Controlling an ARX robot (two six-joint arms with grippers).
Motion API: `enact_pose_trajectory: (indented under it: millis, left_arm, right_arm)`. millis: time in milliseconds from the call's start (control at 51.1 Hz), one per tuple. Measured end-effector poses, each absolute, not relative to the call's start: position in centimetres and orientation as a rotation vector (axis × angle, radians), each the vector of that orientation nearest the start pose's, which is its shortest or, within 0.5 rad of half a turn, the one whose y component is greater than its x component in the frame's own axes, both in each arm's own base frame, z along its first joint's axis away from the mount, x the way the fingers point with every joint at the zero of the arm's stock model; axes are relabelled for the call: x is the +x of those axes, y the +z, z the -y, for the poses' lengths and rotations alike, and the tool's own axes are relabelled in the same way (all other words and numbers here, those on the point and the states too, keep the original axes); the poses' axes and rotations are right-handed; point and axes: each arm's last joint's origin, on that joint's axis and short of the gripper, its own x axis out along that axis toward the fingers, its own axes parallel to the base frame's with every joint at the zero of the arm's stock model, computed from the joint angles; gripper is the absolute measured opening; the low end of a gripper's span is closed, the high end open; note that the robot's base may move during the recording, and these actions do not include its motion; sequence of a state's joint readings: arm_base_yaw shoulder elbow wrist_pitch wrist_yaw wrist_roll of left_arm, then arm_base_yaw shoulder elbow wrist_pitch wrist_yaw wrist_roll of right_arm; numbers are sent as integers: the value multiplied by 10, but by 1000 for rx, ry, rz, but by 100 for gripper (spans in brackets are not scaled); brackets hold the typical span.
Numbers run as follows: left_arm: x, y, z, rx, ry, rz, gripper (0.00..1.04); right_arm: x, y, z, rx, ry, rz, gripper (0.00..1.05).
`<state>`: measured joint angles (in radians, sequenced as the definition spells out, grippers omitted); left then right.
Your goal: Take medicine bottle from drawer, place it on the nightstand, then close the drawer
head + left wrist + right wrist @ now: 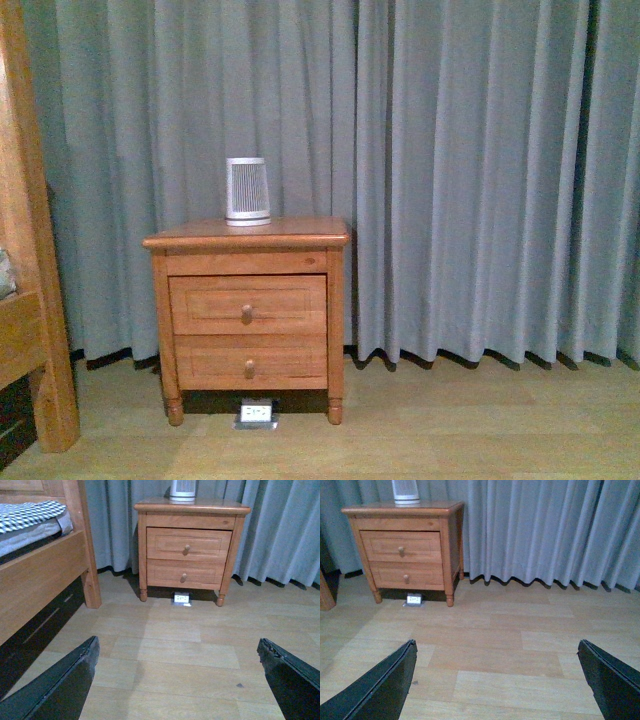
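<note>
The nightstand (pixel 247 238) stands against the grey curtain; it also shows in the left wrist view (pixel 192 505) and the right wrist view (pixel 400 511). Its upper drawer (pixel 247 304) is shut, with a round knob; it shows too in the left wrist view (pixel 188 544) and the right wrist view (pixel 401 546). The medicine bottle is hidden. My left gripper (pixel 177 652) and right gripper (pixel 496 652) are both open and empty, low over the wooden floor, well short of the nightstand. Neither arm shows in the front view.
A larger white ribbed cylinder (pixel 247 190) stands on the nightstand top. The lower drawer (pixel 250 362) is shut. A small white box (pixel 256 411) lies on the floor under the nightstand. A wooden bed frame (pixel 45 575) stands to the left.
</note>
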<state>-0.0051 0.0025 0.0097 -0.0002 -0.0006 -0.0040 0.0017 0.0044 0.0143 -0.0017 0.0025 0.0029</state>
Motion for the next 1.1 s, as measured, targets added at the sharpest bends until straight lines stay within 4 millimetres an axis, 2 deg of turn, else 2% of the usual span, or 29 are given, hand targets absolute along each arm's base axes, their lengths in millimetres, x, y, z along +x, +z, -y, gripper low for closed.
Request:
enact_pose_trajectory:
  millis: [1095]
  left_arm:
    - [97,167,0,-4,-5,7,98]
  right_arm:
    - [97,168,0,3,2,8,98]
